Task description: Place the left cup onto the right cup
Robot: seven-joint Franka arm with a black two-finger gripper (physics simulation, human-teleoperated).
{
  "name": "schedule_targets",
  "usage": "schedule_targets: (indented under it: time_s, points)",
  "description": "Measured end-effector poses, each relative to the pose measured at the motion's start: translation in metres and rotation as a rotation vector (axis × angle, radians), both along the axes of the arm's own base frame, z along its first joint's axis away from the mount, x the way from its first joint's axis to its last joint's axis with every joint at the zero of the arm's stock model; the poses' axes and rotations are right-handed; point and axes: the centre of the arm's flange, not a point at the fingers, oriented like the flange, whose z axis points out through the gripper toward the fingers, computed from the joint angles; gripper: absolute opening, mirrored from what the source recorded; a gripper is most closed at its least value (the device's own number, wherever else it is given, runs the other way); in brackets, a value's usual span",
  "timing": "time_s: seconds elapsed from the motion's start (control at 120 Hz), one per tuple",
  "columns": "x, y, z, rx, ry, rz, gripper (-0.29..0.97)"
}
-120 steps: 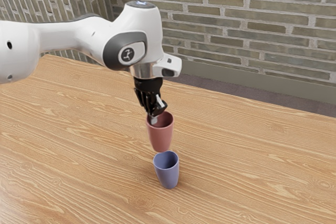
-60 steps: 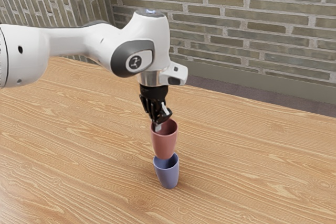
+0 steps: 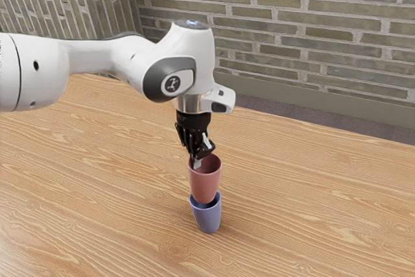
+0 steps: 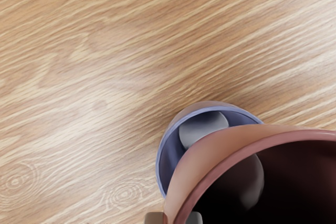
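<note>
A red-brown cup (image 3: pixel 205 179) hangs upright with its lower part sunk into the blue cup (image 3: pixel 207 213), which stands on the wooden table (image 3: pixel 78 160). My gripper (image 3: pixel 199 156) pinches the red-brown cup's rim on the side nearer the exterior view's left, shut on it. In the wrist view the red-brown cup (image 4: pixel 231 156) sits close under my hand, and the blue cup's rim (image 4: pixel 165 153) shows as a crescent beside it.
Bare wooden tabletop surrounds the two cups on every side. A brick wall (image 3: pixel 311 24) runs behind the table's far edge.
My gripper has carried the red-brown cup toward the exterior view's right and downward. It went from hanging above the blue cup to resting partly inside it.
</note>
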Motion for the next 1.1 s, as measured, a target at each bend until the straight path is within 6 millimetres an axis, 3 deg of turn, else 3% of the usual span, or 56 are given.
schedule_targets:
  time_s: [0.542, 1.1]
  points:
    - [-0.001, 0.0, -0.013, 0.004, 0.011, 0.002, -0.11]
    - [-0.001, 0.001, -0.013, 0.002, 0.003, 0.003, -0.1]
